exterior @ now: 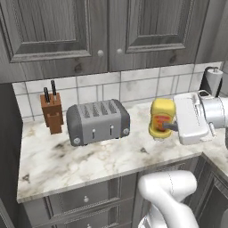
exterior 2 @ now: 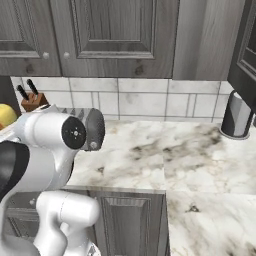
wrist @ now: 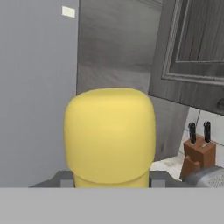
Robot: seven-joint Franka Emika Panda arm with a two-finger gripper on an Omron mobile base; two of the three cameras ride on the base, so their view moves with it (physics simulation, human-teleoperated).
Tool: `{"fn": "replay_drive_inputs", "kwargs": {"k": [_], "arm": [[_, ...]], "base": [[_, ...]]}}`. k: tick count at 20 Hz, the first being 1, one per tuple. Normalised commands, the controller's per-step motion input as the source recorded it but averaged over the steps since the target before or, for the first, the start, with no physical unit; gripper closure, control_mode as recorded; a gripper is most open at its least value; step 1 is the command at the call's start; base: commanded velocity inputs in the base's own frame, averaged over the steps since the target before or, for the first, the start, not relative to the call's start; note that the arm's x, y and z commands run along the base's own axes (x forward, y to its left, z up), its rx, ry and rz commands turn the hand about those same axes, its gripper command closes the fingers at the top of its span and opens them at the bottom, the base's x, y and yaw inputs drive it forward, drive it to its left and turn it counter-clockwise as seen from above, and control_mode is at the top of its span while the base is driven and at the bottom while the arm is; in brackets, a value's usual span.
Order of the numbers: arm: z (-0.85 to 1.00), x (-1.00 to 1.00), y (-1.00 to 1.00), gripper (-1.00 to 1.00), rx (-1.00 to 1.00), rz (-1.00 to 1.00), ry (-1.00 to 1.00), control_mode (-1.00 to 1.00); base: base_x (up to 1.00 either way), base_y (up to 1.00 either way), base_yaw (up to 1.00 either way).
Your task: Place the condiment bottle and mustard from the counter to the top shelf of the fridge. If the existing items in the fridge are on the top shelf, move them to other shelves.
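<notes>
The mustard (exterior: pixel 161 116), a squat yellow bottle with an orange band, hangs a little above the counter (exterior: pixel 102 156) to the right of the toaster. My gripper (exterior: pixel 166 126) is shut on it from the right side. In the hand view the mustard (wrist: pixel 109 135) rises close in front, with a grey finger pad (wrist: pixel 64 178) pressed on each side. A sliver of the mustard (exterior 2: pixel 5 116) shows behind the arm in the right base view. The condiment bottle is out of view. A flat pale grey panel (wrist: pixel 39 87) stands beyond the mustard; I cannot tell whether it is the fridge.
A grey toaster (exterior: pixel 98 121) and a brown knife block (exterior: pixel 52 113) stand at the back of the counter. A dark paper towel roll holder (exterior 2: pixel 236 117) sits in the far right corner. Dark wall cabinets (exterior: pixel 89 31) hang overhead. The counter turns a corner on the right.
</notes>
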Motion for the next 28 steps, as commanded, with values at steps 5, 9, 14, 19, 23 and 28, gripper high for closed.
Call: {"fn": "replay_drive_inputs", "kwargs": {"k": [5, 9, 14, 19, 23, 28], "arm": [[-0.01, -0.31, 0.00, 1.00, 0.00, 0.01, -0.01, 1.00], [0.00, 0.00, 0.00, 1.00, 0.00, 0.00, 0.00, 1.00], [0.00, 0.00, 0.00, 1.00, 0.00, 0.00, 0.00, 1.00], [0.00, 0.00, 0.00, 1.00, 0.00, 0.00, 0.00, 1.00], [0.00, 0.00, 0.00, 1.00, 0.00, 0.00, 0.00, 1.00], [0.00, 0.00, 0.00, 1.00, 0.00, 0.00, 0.00, 1.00]], "base": [[-0.40, -0.01, 0.06], [-1.00, 0.09, 0.46], [-1.00, 0.79, 0.52], [-1.00, 1.00, 0.43], [-0.64, 1.00, 0.24], [-0.06, 1.00, 0.01]]}}
